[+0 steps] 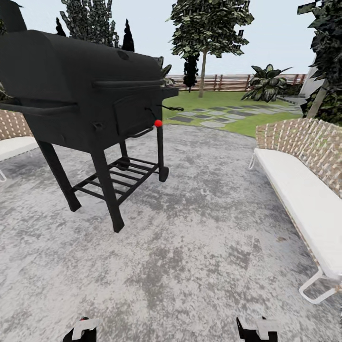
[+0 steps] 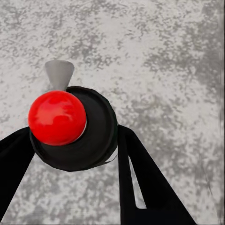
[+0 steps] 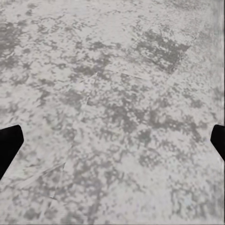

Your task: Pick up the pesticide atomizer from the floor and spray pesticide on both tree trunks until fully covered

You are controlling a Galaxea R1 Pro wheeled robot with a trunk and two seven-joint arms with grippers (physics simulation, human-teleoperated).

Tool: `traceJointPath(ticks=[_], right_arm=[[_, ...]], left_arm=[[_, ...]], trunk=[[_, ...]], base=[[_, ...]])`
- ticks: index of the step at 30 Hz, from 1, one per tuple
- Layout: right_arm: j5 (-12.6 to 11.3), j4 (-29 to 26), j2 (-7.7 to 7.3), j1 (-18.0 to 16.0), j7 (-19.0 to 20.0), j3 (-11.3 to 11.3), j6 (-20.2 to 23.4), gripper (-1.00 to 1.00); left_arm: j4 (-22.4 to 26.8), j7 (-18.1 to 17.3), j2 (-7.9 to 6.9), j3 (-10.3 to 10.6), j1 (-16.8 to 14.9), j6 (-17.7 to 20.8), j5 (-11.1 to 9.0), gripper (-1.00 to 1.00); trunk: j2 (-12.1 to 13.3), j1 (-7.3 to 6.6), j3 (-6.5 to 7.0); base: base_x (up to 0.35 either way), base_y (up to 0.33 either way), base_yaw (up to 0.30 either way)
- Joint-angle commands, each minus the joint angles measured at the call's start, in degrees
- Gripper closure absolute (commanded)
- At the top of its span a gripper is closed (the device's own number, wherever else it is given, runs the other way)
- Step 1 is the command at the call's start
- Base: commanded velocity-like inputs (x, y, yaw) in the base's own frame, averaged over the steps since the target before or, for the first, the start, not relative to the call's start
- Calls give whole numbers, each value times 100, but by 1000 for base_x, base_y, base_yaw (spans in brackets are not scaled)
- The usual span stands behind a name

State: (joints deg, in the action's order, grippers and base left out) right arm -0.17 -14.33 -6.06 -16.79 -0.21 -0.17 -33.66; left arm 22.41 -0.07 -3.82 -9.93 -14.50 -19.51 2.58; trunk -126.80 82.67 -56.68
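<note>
The pesticide atomizer (image 2: 75,126), a round black body with a red ball on top and a grey nozzle, sits between the two black fingers of my left gripper (image 2: 72,136), which is shut on it above grey paving. In the head view my left gripper (image 1: 81,330) and right gripper (image 1: 259,328) peek in at the bottom edge. My right gripper (image 3: 112,140) is open, with bare paving between its fingers. Far across the lawn stands a tree (image 1: 203,71) with a pale trunk. A second, leaning pale tree trunk (image 1: 317,100) rises at the right edge.
A big black grill (image 1: 90,95) on legs stands close at the left, a red knob (image 1: 158,123) on its side. A white-cushioned wicker bench (image 1: 304,190) lines the right, another bench (image 1: 14,142) the far left. Stepping stones (image 1: 213,116) cross the lawn toward a slatted fence (image 1: 228,81).
</note>
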Motion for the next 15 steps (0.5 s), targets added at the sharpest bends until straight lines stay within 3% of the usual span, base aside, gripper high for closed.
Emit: traceJointPath(ticks=[1,15], right_arm=[[0,0,0,0,-1,0,0,-100],[0,0,0,0,-3,0,0,-100]], left_arm=[[1,6,-4,0,0,0,-2,100],[1,15,-13,0,0,0,-1,100]], trunk=[[0,0,0],[0,0,0]], base=[[288,-134,-298],[304,-95,-298]])
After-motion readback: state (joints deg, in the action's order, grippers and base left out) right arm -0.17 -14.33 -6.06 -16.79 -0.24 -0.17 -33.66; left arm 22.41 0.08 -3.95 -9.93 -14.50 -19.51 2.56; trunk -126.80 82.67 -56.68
